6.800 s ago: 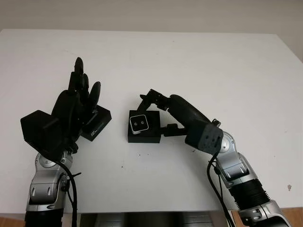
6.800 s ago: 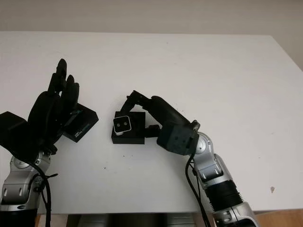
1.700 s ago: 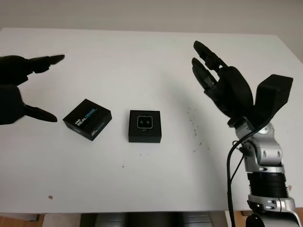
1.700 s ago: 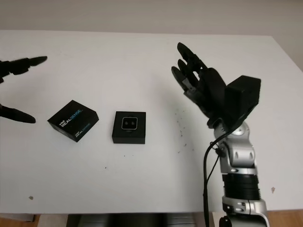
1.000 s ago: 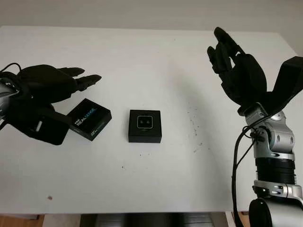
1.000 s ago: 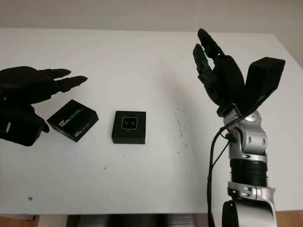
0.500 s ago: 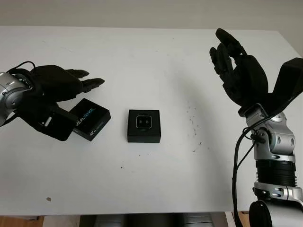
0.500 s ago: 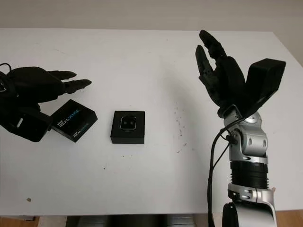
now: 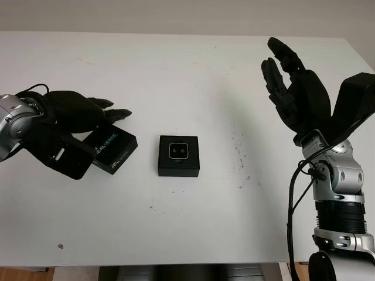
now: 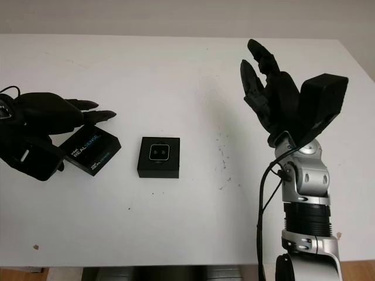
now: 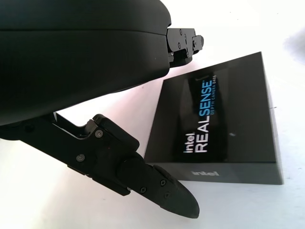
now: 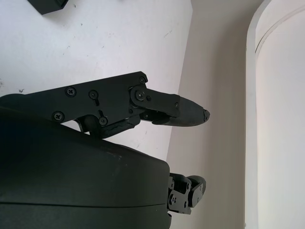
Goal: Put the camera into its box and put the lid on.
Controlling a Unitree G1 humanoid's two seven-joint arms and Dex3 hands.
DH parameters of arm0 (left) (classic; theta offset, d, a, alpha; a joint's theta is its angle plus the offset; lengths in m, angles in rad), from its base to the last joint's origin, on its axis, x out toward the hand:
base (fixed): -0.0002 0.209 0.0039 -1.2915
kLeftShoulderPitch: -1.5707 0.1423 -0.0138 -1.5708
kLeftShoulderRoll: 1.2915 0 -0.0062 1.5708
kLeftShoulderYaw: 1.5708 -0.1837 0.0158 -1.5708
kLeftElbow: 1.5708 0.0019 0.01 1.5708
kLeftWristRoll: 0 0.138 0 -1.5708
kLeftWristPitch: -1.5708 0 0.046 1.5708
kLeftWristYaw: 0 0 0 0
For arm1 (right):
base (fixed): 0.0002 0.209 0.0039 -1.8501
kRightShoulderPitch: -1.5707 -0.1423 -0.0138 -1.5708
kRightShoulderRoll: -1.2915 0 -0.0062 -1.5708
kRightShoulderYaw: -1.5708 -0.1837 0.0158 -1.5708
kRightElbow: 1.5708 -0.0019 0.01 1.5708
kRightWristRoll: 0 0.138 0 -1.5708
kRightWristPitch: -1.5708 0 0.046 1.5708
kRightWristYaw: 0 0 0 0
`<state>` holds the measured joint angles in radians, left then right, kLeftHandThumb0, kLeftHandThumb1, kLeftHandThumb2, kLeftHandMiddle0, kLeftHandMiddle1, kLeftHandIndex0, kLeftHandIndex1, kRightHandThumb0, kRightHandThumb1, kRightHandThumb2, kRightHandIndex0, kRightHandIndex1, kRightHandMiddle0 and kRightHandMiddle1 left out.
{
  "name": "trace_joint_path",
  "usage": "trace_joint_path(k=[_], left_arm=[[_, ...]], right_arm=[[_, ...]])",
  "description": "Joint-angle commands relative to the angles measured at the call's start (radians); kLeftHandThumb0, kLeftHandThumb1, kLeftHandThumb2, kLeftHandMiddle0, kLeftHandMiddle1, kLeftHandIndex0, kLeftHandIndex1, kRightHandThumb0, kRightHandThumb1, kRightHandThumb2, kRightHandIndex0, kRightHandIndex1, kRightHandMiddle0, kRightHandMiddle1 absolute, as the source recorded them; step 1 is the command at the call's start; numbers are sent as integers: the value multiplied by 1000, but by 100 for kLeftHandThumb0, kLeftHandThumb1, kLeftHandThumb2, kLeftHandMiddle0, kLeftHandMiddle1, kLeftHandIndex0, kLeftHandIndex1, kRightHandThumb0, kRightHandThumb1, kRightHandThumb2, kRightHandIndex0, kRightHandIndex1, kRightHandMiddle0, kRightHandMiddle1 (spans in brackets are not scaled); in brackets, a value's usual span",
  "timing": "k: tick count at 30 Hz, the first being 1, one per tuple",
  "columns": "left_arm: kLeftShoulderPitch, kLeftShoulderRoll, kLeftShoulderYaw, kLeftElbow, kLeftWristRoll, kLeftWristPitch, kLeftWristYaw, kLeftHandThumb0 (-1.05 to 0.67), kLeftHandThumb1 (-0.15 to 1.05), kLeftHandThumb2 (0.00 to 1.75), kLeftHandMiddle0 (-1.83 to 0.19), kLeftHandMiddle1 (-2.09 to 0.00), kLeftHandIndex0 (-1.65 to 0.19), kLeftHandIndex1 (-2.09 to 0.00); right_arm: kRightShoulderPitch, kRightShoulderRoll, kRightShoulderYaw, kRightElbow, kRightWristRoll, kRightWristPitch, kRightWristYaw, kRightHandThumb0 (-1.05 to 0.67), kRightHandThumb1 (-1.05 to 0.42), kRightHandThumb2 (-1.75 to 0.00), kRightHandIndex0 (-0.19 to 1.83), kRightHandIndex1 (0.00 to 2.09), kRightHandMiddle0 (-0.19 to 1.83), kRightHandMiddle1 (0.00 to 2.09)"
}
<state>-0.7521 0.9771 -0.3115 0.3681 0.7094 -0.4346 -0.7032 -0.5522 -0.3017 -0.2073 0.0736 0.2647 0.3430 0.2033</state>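
Camera (image 9: pixel 179 151) already sits in its open box (image 9: pixel 179 168) mid-counter (image 9: pixel 187 76), so you still must fit the RealSense lid (image 9: pixel 113 151) lying left of it, your open left hand (image 9: pixel 73 114) over that lid, right hand (image 9: pixel 296 93) open, raised well right.

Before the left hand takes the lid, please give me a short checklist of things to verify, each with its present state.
1. Camera lies in its box, lens up: ok.
2. Box is uncovered, ready for the lid: ok.
3. Lid lies flat on the table, apart from the box: ok.
4. Left hand is at the lid, its fingers above it: ok.
5. Left hand already grips the lid: not ok, it is open.
6. Right hand is raised to the right, away from the box, open: ok.
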Motion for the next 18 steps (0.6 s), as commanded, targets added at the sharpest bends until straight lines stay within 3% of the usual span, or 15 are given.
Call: trace_joint_path(k=[1, 6, 16, 17, 18], left_arm=[[17, -10, 8, -9, -19, 8, -3, -61, 79, 6, 3, -6, 9, -6], [35, -27, 12, 9, -57, 2, 15, -60, 80, 6, 1, -6, 6, -7], [61, -47, 10, 42, -83, -50, 86, -48, 87, 6, -24, -17, -15, -16], [64, -47, 9, 47, -84, -63, 99, -48, 87, 6, -17, -37, -16, -19], [65, -46, 5, 50, -77, -73, 113, -49, 87, 6, 4, -100, -18, -30]], right_arm=[[11, 2, -1, -20, 0, 4, -2, -45, -105, -52, -1, 5, -19, 43], [16, 1, 0, -33, -2, 18, -11, -46, -105, -51, 1, 6, -18, 47], [20, -7, -4, -41, -1, 16, 3, -47, -105, -53, 2, 6, -19, 52], [20, -7, -4, -45, -1, 19, 2, -47, -105, -53, 2, 6, -19, 53], [20, -7, -4, -46, 0, 22, 2, -46, -105, -53, 1, 6, -19, 50]])
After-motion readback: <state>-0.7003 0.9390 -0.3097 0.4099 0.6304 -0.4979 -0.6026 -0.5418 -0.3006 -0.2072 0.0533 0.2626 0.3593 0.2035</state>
